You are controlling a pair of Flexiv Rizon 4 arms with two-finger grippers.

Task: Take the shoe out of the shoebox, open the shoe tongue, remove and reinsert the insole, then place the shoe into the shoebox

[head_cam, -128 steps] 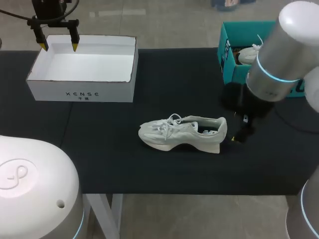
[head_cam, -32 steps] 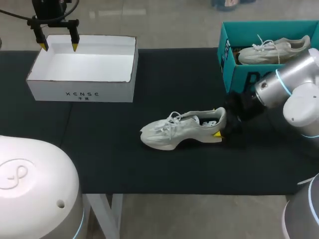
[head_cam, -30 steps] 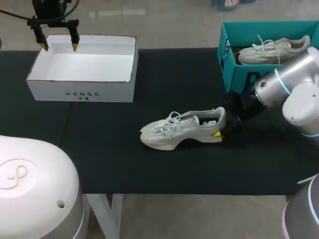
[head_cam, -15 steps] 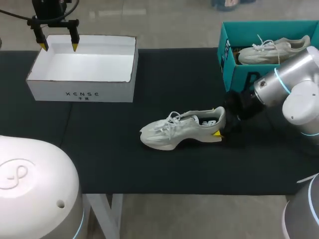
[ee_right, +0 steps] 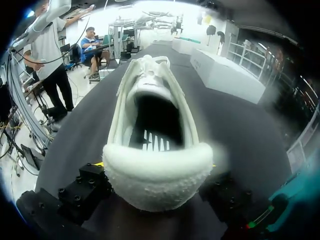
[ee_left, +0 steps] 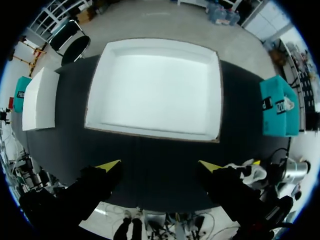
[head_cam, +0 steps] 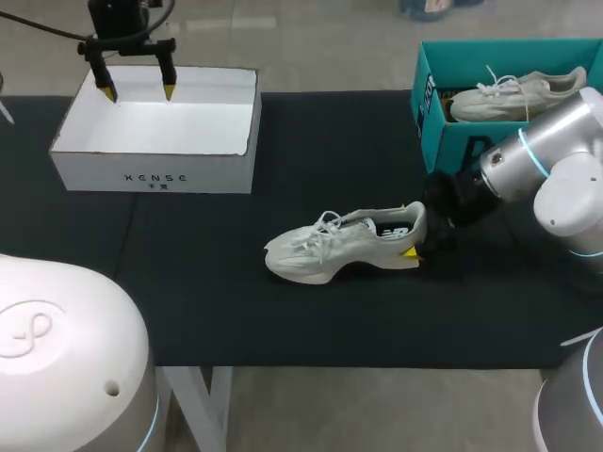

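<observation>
A pale grey sneaker [head_cam: 339,247] lies at the table's middle, toe to the left, its opening and dark insole showing. My right gripper [head_cam: 419,235] is at the heel, with one yellow tip showing under it. In the right wrist view the padded heel of the sneaker [ee_right: 150,150] fills the gap of the right gripper [ee_right: 156,165], a finger against each side. The empty white shoebox [head_cam: 155,174] stands at the back left. My left gripper [head_cam: 138,93] hangs open above its far edge. The left wrist view looks down past the left gripper [ee_left: 160,165] into the white shoebox [ee_left: 150,132].
A teal box [head_cam: 462,141] at the back right holds a second pale sneaker [head_cam: 518,94]. In the left wrist view a flat white box [ee_left: 40,100] lies beside the shoebox, on the side away from the teal box [ee_left: 275,107]. Black cloth covers the table [head_cam: 311,320].
My left gripper has shifted a little to the right above the white shoebox. The sneaker has stayed where it was, and my right arm has come down to its heel.
</observation>
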